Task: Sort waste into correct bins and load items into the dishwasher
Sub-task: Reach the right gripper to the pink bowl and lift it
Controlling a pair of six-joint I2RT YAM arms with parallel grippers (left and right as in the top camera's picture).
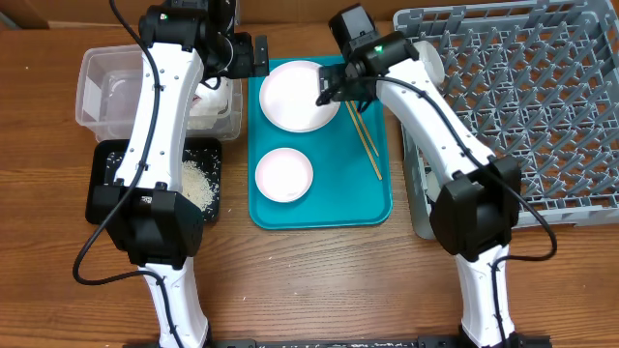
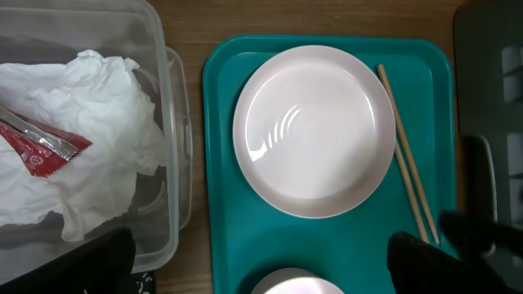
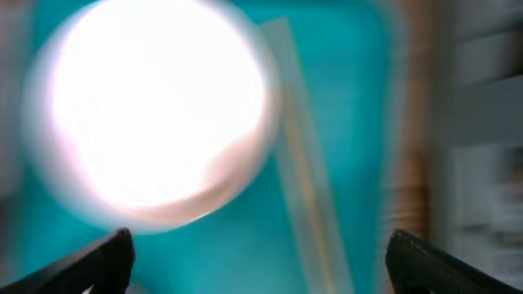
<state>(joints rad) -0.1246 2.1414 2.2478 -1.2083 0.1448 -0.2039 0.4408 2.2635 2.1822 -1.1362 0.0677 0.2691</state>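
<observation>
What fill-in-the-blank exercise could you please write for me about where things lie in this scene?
The red wrapper lies on the white napkin inside the clear ____.
The black tray holds loose ____.
On the teal tray, the chopsticks lie beside the large ____.
Missing words: tub, rice, plate.

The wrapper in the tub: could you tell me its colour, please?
The wrapper is shiny red, clearest in the left wrist view.
</observation>
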